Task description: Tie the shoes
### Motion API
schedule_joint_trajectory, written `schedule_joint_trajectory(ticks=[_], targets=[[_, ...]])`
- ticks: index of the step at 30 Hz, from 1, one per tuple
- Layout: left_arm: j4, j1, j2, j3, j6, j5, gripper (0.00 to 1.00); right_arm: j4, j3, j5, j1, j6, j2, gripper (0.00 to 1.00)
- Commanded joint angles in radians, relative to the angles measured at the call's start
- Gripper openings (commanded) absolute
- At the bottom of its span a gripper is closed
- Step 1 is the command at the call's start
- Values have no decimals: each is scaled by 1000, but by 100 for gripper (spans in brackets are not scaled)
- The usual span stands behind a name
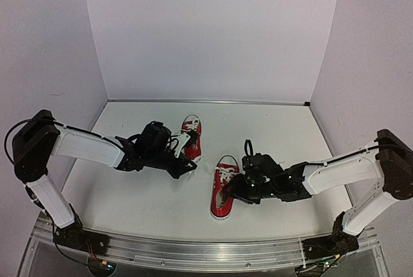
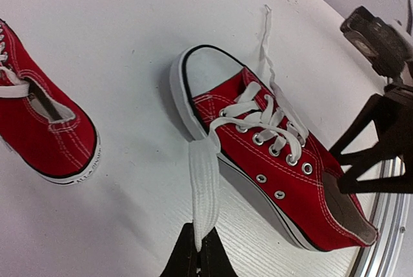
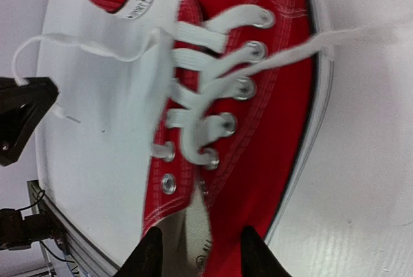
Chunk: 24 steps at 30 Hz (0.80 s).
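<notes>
Pair of red canvas low-top sneakers with white rubber soles, toe caps and laces, both upright on their soles on the counter [image 1: 129,199], apart and not touching.
Item 1, far shoe [image 1: 192,136]: left of centre, toe towards the back wall.
Item 2, near shoe [image 1: 222,196]: right of the first and closer to the front edge, toe also pointing away. Laces threaded but unknotted. One lace end [image 2: 205,174] is held slack across the sole edge by the left gripper. The second lace end [image 2: 264,38] trails loose past the toe cap.
</notes>
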Motion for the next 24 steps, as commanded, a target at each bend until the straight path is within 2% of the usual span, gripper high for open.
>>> schedule_joint_trajectory(ticks=[1,5,8,15,24], targets=[[1,30,-56,-4,-12,11,0,25,73,-40,25,21,-72,49],[0,41,-67,-8,-12,25,0,-130,103,44,21,-54,-185,74],[1,43,-67,-5,-10,27,0,-277,106,152,-19,-97,-256,80],[17,43,-41,17,-19,42,0,-330,29,205,-285,-182,-303,79],[52,43,-11,28,-43,51,0,-340,105,285,-449,-310,-94,75]])
